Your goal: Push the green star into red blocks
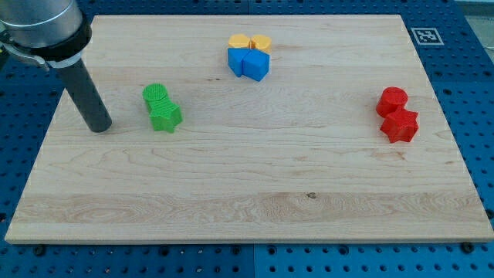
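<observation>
The green star [166, 117] lies on the wooden board's left part, touching a green round block [156, 96] just above it. Two red blocks sit at the view's right: a red round block [392, 100] and a red star [400, 125] touching below it. My tip [99, 127] rests on the board to the left of the green star, with a clear gap between them. The tip touches no block.
Near the view's top centre sits a cluster: two yellow blocks [249, 42] and two blue blocks [248, 63] pressed together. The wooden board [247, 201] lies on a blue perforated table. A marker tag [424, 35] sits at the top right.
</observation>
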`<state>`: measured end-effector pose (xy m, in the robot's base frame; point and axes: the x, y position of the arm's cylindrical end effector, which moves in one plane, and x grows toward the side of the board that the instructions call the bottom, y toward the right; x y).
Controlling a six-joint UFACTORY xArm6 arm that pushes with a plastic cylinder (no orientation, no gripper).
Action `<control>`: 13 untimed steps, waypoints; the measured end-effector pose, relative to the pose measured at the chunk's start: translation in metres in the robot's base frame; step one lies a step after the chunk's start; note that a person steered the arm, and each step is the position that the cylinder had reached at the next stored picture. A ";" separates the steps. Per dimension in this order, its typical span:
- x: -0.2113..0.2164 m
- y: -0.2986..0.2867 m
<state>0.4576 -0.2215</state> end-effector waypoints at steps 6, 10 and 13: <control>-0.010 0.100; -0.010 0.213; -0.010 0.272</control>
<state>0.4478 0.0505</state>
